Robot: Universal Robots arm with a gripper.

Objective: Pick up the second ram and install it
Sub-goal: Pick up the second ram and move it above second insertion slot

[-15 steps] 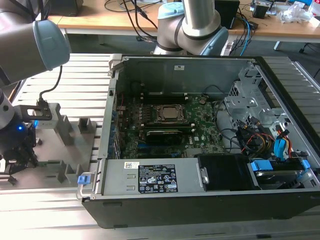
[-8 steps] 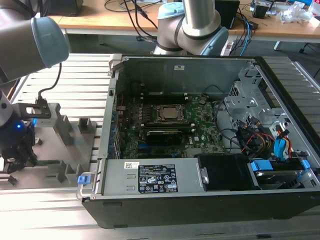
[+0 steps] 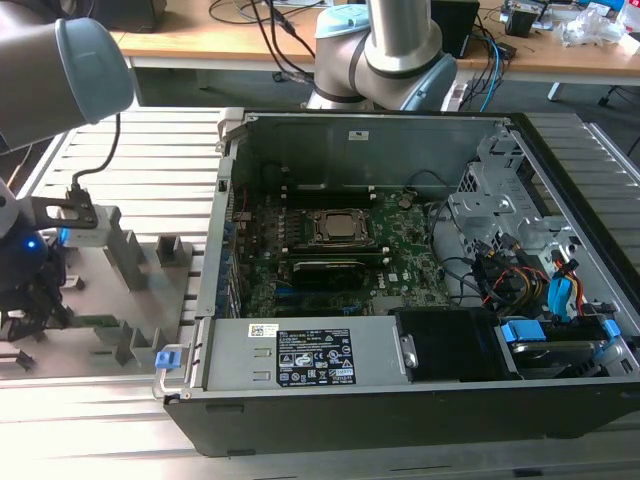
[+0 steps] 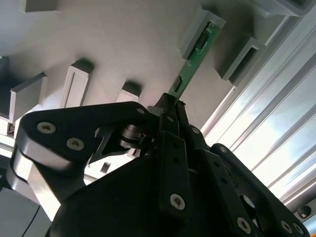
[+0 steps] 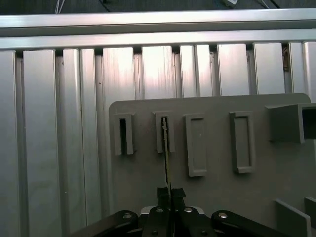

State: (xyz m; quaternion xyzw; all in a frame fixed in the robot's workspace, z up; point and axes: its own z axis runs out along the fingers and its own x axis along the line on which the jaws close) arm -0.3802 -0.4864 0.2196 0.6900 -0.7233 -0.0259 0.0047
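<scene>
The second ram point(image 4: 191, 61) is a thin green stick, seen edge-on in the first wrist view point(image 5: 166, 158). Its far end sits in the slot of a grey holder block point(image 5: 164, 129) on the grey holder plate point(image 5: 148, 187). My gripper point(image 4: 171, 102) is shut on the stick's near end, the two black fingers pressed together around it point(image 5: 168, 191). In the exterior view the gripper point(image 3: 35, 300) hangs low over the plate at the exterior view's left, with the green stick point(image 3: 98, 322) beside it. The open computer case holds the motherboard point(image 3: 330, 250).
Other grey holder blocks point(image 5: 196, 144) point(image 5: 242, 141) point(image 5: 123, 133) stand beside the stick's slot on the plate. The plate lies on a slatted aluminium table point(image 5: 59, 123). The case wall point(image 3: 215, 260) rises between plate and motherboard; drive cage and cables point(image 3: 520, 260) fill its right.
</scene>
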